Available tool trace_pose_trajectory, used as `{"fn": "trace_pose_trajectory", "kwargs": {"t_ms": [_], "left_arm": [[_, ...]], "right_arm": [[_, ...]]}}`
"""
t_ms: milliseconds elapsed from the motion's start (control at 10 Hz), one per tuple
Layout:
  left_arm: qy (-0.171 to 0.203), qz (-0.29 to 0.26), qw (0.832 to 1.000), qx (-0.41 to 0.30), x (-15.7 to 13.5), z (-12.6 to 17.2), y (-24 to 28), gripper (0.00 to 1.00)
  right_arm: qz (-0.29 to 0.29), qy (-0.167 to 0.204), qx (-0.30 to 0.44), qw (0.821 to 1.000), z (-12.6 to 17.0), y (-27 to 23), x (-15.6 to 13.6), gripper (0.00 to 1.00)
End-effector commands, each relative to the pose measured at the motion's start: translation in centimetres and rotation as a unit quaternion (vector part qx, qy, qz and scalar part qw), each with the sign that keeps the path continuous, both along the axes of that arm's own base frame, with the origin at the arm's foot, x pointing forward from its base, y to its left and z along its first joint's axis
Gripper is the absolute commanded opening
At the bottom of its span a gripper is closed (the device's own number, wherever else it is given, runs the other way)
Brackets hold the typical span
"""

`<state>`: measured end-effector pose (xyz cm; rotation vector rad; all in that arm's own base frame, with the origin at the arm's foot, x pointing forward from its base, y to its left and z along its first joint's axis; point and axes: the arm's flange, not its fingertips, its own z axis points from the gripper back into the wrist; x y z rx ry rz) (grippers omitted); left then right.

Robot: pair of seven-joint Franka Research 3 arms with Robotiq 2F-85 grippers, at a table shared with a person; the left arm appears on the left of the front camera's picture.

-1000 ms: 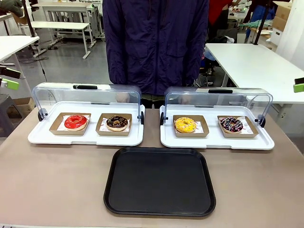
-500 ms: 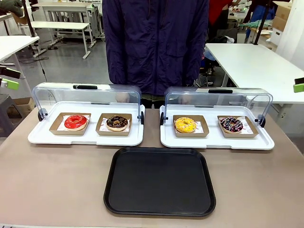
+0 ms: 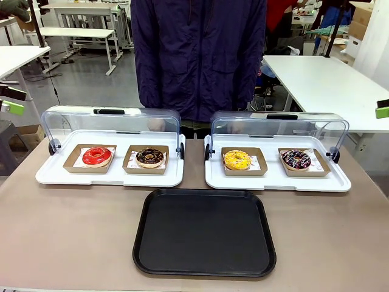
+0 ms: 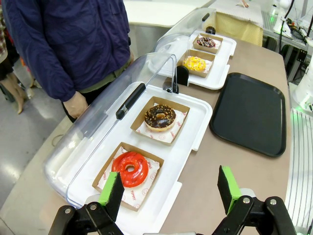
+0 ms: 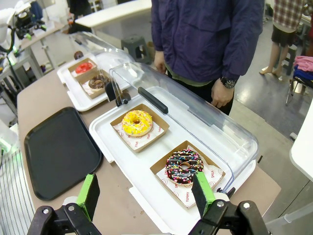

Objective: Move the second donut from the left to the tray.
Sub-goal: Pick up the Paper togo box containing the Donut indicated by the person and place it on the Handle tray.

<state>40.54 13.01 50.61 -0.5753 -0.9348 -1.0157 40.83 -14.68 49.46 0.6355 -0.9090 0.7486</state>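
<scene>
Chocolate donut sat in its brown cardboard dish on the left white tray, with the red-glazed donut just beside it at 9 o'clock. That white tray's clear lid stood raised at 12 o'clock of both donuts. The black tray lay bare on the table at about 5 o'clock from the chocolate donut, apart from the white tray. A second white tray at the black tray's 1 o'clock carried a yellow donut and a sprinkled donut. A person in a dark blue jacket stood at the table's 12 o'clock edge. In the left wrist view, the left gripper hung above the red-glazed donut's end of the white tray, fingers spread wide and holding nothing. In the right wrist view, the right gripper was likewise spread wide and held nothing, above the sprinkled donut's end.
</scene>
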Motion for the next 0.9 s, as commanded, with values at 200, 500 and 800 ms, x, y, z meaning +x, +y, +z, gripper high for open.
{"fn": "trace_pose_trajectory", "kwargs": {"t_ms": [200, 500, 800], "left_arm": [[-0.003, -0.003, 1.0, -0.004, -0.03, 0.17, -0.09, 1.0], [-0.003, -0.003, 1.0, -0.004, -0.03, 0.17, -0.09, 1.0], [-0.003, -0.003, 1.0, -0.004, -0.03, 0.17, -0.09, 1.0]], "right_arm": [[0.001, -0.003, 0.002, 1.0, 0.09, 0.08, 0.03, 1.0], [0.001, -0.003, 0.002, 1.0, 0.09, 0.08, 0.03, 1.0], [0.001, -0.003, 0.002, 1.0, 0.09, 0.08, 0.03, 1.0]]}}
